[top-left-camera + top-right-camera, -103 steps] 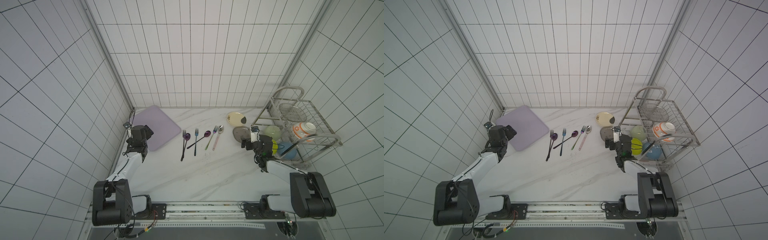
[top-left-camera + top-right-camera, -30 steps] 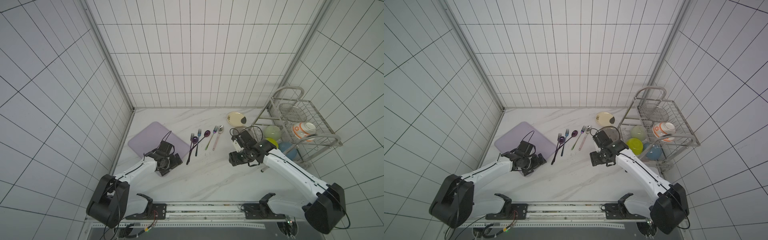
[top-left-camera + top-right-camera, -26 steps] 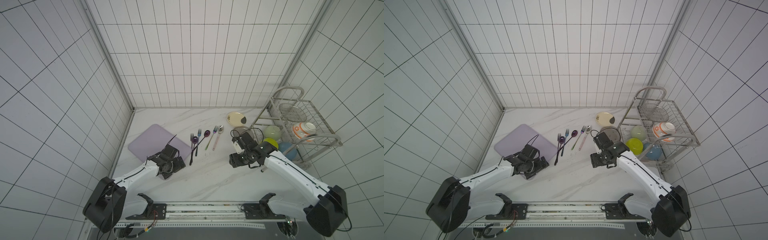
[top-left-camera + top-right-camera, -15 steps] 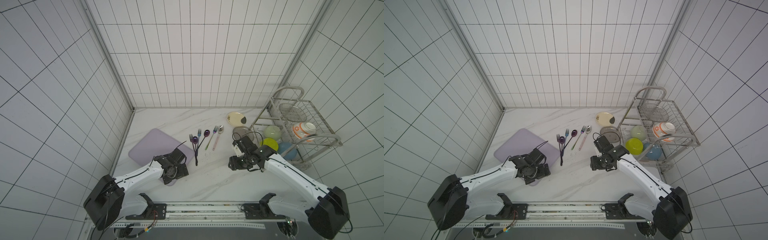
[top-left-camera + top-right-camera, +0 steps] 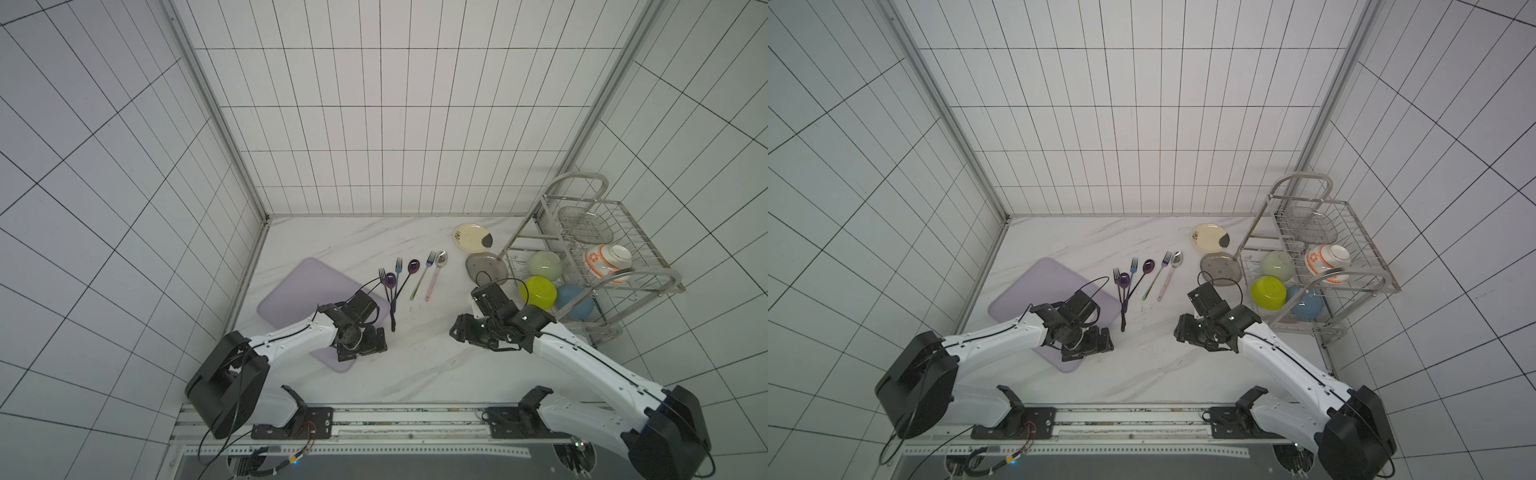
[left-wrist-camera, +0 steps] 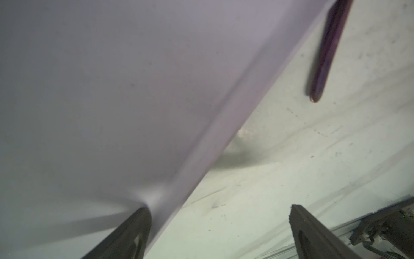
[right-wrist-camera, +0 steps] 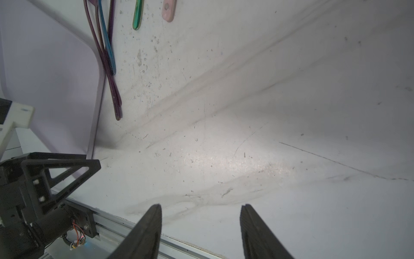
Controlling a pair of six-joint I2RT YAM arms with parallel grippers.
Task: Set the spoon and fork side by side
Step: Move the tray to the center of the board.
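Several forks and spoons lie in a row mid-table: a dark fork (image 5: 381, 274), two purple spoons (image 5: 390, 280) (image 5: 413, 266), a blue fork (image 5: 399, 264), a green-handled fork (image 5: 431, 257) and a pink-handled spoon (image 5: 441, 257). The purple handles (image 7: 112, 89) cross beside the lilac mat (image 5: 299, 299). My left gripper (image 5: 363, 347) (image 6: 218, 208) is open and straddles the mat's edge near its front corner, with one fingertip (image 6: 141, 215) pressed on the mat. My right gripper (image 5: 456, 331) (image 7: 201, 206) hovers open over bare marble, holding nothing.
A wire dish rack (image 5: 582, 257) stands at the right with bowls in it, among them a yellow-green bowl (image 5: 539, 291) and a blue one (image 5: 575, 301). A cream plate (image 5: 471, 237) and a grey plate (image 5: 484, 266) lie beside it. The metal rail (image 7: 107, 220) borders the front.
The mat has slid toward the front and right with my left gripper, swinging the purple handles rightward. My right gripper has come forward from the rack, and its jaws have closed by nearly half.
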